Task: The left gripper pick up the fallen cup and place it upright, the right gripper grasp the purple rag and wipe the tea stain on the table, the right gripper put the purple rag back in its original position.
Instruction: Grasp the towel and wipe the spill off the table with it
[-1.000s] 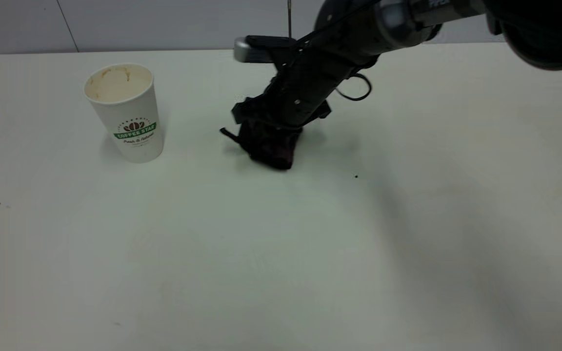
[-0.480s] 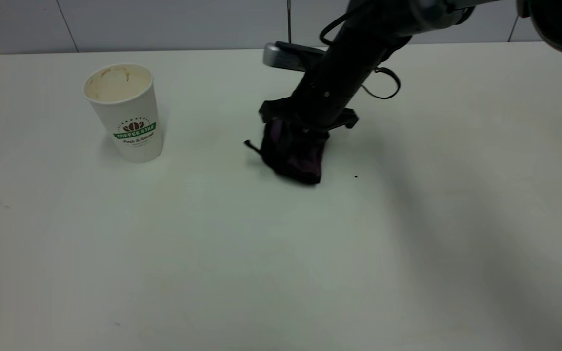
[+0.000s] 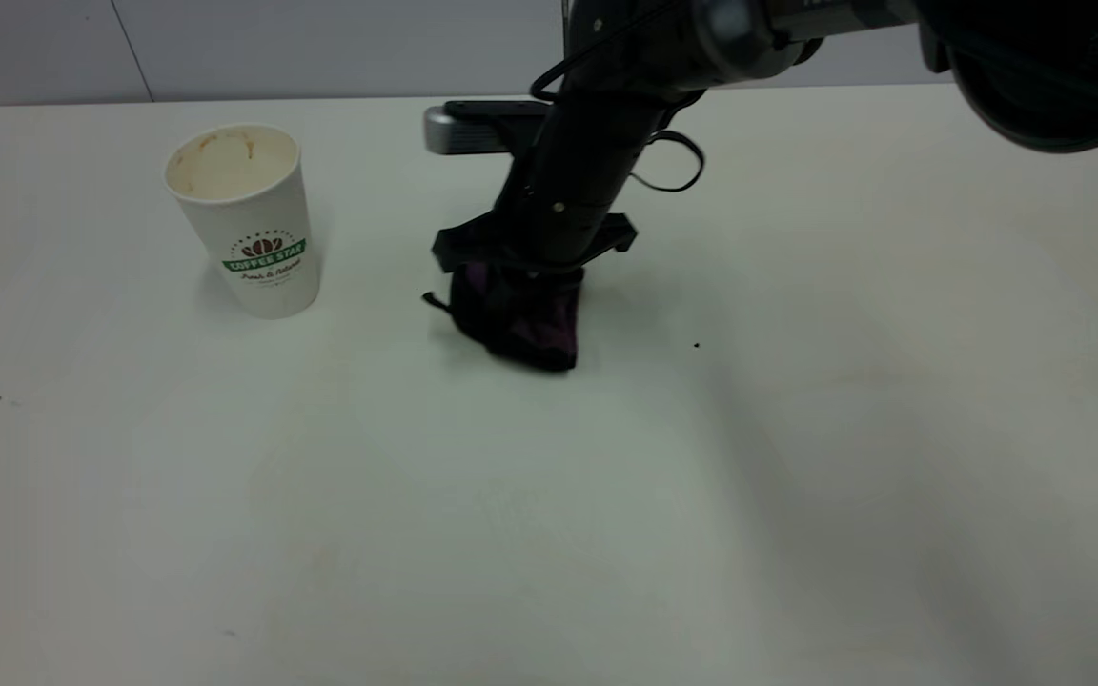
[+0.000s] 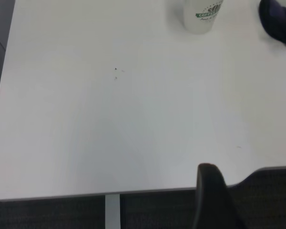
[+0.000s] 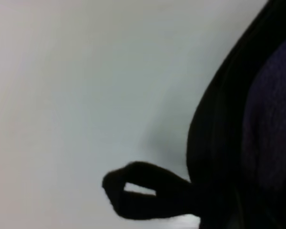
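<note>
Right hand [image 3: 522,276] clamped on purple rag [image 3: 516,319], pressing it to table [image 3: 797,429] mid-surface. Paper cup [image 3: 249,219] upright, well left. Left hand's state: mostly open; whether it is moving, cannot tell.

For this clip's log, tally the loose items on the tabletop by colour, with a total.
White: 1, the tall white paper cup with a green logo, standing upright.
Purple: 1, the dark purple rag with a black loop tab, pressed to the white table under the right gripper.
Total: 2.
</note>
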You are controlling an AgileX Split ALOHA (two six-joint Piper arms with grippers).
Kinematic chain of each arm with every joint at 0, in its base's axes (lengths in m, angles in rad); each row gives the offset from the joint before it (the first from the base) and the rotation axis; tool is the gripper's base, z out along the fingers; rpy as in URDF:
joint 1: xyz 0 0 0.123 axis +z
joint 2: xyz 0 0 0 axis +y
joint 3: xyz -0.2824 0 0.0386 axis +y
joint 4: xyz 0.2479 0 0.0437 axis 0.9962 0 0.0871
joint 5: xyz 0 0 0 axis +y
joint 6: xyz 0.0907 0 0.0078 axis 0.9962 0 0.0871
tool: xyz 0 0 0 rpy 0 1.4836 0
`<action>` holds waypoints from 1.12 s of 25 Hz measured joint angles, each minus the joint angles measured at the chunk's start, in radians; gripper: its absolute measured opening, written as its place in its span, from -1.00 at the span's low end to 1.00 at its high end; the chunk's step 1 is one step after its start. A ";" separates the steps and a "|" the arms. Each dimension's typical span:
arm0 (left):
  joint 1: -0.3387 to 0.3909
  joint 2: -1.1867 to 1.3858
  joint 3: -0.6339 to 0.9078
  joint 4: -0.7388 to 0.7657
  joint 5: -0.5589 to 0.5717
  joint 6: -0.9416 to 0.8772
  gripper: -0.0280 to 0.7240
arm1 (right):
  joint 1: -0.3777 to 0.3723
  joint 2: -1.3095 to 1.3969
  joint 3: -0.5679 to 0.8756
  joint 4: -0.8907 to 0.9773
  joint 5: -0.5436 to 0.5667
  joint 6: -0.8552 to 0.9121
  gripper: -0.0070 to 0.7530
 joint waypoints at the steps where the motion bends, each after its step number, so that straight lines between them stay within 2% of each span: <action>1: 0.000 0.000 0.000 0.000 0.000 0.000 0.23 | -0.024 -0.002 -0.002 -0.036 0.015 0.028 -0.74; 7: 0.000 0.000 0.000 0.000 0.000 0.000 0.23 | -0.186 -0.013 -0.010 -0.161 0.097 0.101 -0.74; 14: 0.000 0.000 0.000 0.000 0.000 0.000 0.23 | -0.396 -0.017 -0.011 -0.174 0.203 0.107 -0.73; 17: 0.000 0.000 0.000 0.000 0.000 0.000 0.23 | -0.467 -0.019 -0.011 -0.177 0.248 0.107 -0.65; 20: 0.000 0.000 0.000 0.000 0.000 0.000 0.23 | -0.503 -0.029 -0.011 -0.198 0.285 0.103 -0.35; 25: 0.000 0.000 0.000 0.000 0.000 0.000 0.23 | -0.511 -0.077 -0.001 -0.300 0.366 0.055 0.68; 26: 0.000 0.000 0.000 0.000 0.000 0.000 0.23 | -0.511 -0.099 -0.001 -0.311 0.394 0.050 0.80; 28: 0.000 0.000 0.000 0.000 0.000 0.000 0.23 | -0.512 -0.156 -0.001 -0.313 0.440 0.045 0.90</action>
